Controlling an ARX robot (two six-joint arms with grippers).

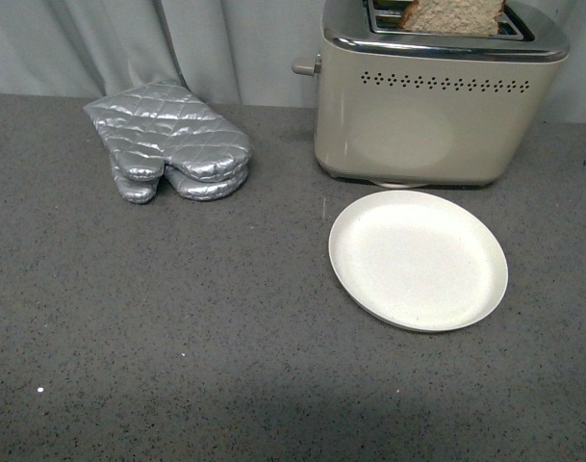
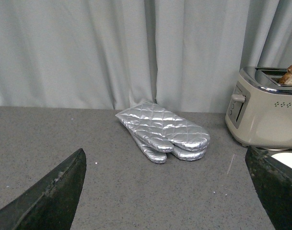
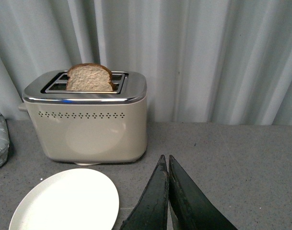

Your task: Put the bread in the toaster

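At the far right of the counter the bread (image 3: 90,78) stands in the toaster's (image 3: 88,129) near slot, so I'd just keep clear, my left gripper (image 2: 165,191) spread wide and empty, my right gripper (image 3: 169,191) closed on nothing, while only the front view shows neither.

One slice of bread (image 1: 452,14) — upright in one toaster (image 1: 437,106), which has two slots on top, one knob (image 1: 305,66) on its side and one row of small holes across its face. One round white plate (image 1: 418,260). Two silver quilted oven mitts (image 1: 172,141) — stacked one on the other. All of it sits on one grey speckled surface (image 1: 158,337).
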